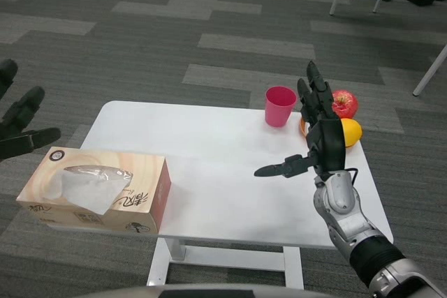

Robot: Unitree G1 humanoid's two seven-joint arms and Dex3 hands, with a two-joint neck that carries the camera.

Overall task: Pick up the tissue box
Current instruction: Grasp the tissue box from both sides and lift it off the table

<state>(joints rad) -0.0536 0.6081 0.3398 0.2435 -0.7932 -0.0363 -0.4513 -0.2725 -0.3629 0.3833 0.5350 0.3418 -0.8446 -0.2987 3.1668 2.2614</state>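
Head view shows one tissue box (94, 190) on the white table (223, 193), at its near left corner, with a tissue poking out of the top. The left hand (21, 120) is just beside it, a little behind, fingers spread and holding nothing. The right hand (318, 137) is well apart from the box, also spread and holding nothing. Just behind the right hand are one pink cup (280, 105), one red apple (343, 103) and one yellow fruit (350, 132). I cannot see inside the cup.
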